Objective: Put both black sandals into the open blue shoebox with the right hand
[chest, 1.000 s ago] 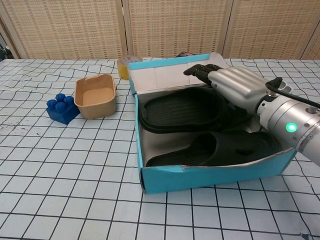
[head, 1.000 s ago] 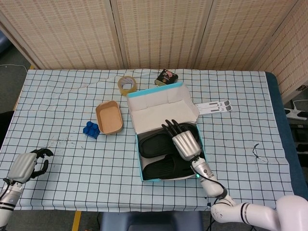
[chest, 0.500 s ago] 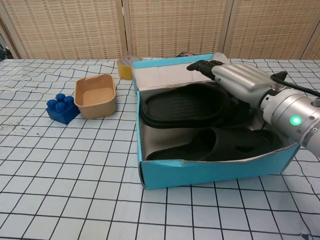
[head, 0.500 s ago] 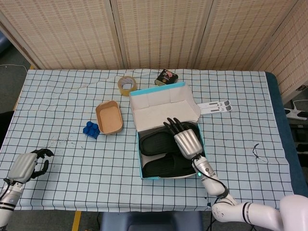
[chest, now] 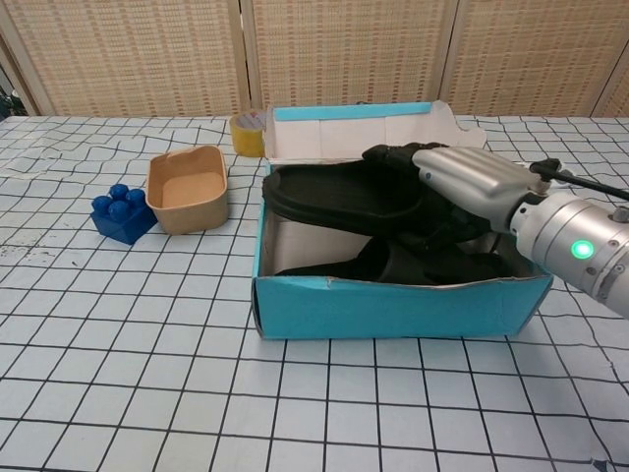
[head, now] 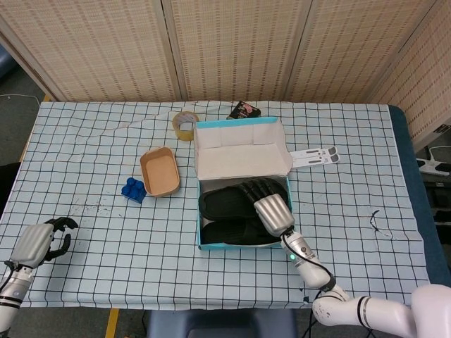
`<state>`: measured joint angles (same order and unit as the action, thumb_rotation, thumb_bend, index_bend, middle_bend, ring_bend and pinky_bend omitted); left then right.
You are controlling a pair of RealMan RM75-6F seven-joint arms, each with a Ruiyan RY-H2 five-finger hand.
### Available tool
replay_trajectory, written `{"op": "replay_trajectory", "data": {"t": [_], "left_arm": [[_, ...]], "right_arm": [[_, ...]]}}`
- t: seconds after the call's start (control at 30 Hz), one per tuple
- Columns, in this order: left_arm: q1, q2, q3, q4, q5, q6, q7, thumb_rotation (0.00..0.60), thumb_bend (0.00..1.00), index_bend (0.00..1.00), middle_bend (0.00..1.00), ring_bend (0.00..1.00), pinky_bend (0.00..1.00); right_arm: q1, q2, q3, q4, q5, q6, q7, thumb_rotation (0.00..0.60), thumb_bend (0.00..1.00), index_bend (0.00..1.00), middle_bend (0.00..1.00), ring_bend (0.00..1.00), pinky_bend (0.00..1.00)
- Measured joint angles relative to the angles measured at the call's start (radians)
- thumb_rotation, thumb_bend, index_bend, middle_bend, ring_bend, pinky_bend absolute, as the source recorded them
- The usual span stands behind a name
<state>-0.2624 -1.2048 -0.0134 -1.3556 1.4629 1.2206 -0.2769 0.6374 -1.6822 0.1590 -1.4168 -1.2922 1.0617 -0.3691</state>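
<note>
Both black sandals [chest: 344, 192] lie inside the blue shoebox [chest: 393, 307]. The right hand [head: 271, 208] lies across them, fingers [chest: 393, 155] extended, gripping nothing; it should lift straight up, not snagging the far sandal overhanging the left wall. The tan tub [head: 159, 171] looks empty

Matt black rubbery sandals [chest: 344, 192] lay in a blue cardboard shoebox [chest: 393, 307] beneath the glossy metal right hand [chest: 472, 182].
</note>
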Motion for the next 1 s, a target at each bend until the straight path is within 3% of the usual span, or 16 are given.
{"op": "replay_trajectory", "data": {"t": [0.43,0.6,0.83,1.0], "left_arm": [[-0.003,0.002,0.001,-0.006,-0.010,-0.016,0.009,0.600,0.58,0.39,0.39,0.42,0.55],[-0.003,0.003,0.000,-0.007,-0.012,-0.017,0.006,0.600,0.58,0.39,0.39,0.42,0.55],[-0.003,0.004,0.001,-0.008,-0.012,-0.018,0.006,0.600,0.58,0.39,0.39,0.42,0.55],[-0.004,0.003,0.001,-0.007,-0.013,-0.019,0.008,0.600,0.58,0.39,0.39,0.42,0.55]], "right_arm": [[0.001,0.030,0.013,-0.019,0.006,-0.001,0.047,0.600,0.00,0.00,0.00,0.00,0.00],[0.004,0.067,0.030,-0.082,0.056,-0.038,0.067,0.600,0.00,0.00,0.00,0.00,0.00],[0.023,0.187,0.050,-0.230,0.140,-0.174,0.154,0.600,0.00,0.00,0.00,0.00,0.00],[0.028,0.187,0.067,-0.263,0.119,-0.161,0.238,0.600,0.00,0.00,0.00,0.00,0.00]]}}
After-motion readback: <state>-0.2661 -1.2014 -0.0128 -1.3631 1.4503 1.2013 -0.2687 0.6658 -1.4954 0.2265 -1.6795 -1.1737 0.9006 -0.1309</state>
